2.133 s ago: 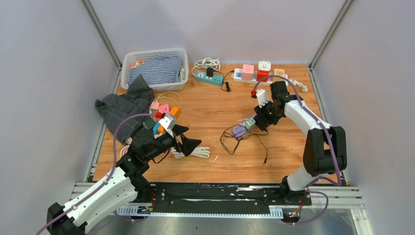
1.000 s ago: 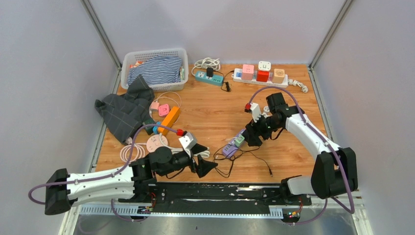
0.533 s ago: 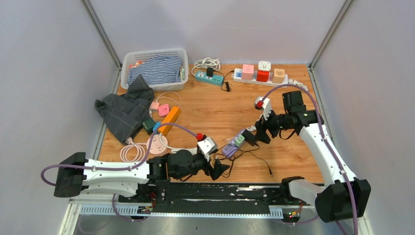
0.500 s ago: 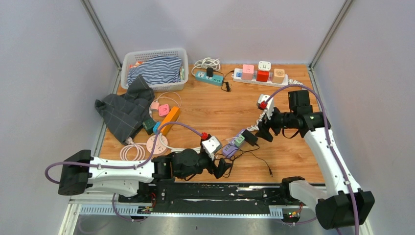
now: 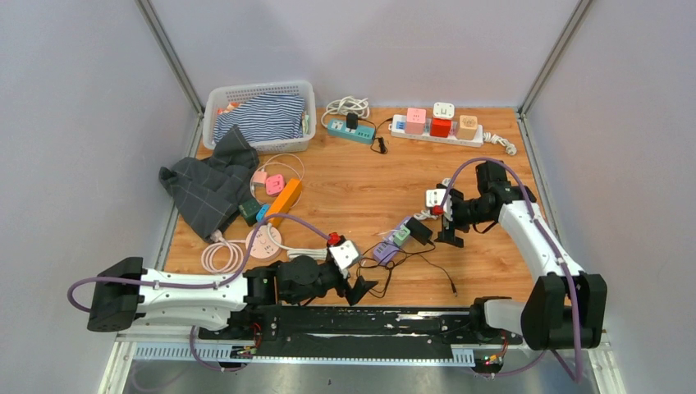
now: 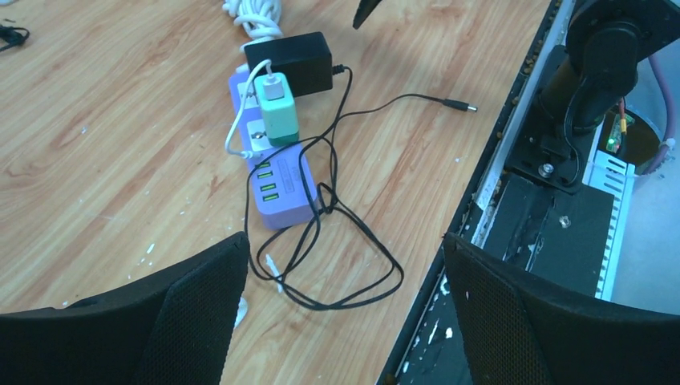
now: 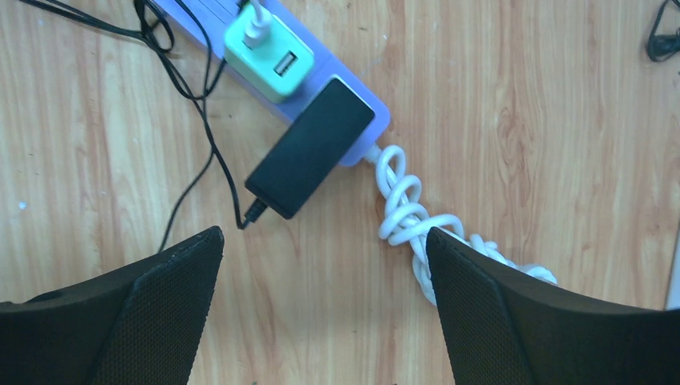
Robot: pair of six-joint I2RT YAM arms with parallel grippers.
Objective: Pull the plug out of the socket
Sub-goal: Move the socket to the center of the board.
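While the left hand (image 6: pixel 341 317) hovers above the table, gaping empty, the right hand (image 7: pixel 321 313) gapes empty over the plug (image 7: pixel 310 147).

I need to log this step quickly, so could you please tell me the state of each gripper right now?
Left gripper: open, holding nothing.
Right gripper: open, holding nothing, over the black adapter.

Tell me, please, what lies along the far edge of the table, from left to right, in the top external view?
white basket → teal power strip → pink cube adapter → red cube adapter → tan cube adapter
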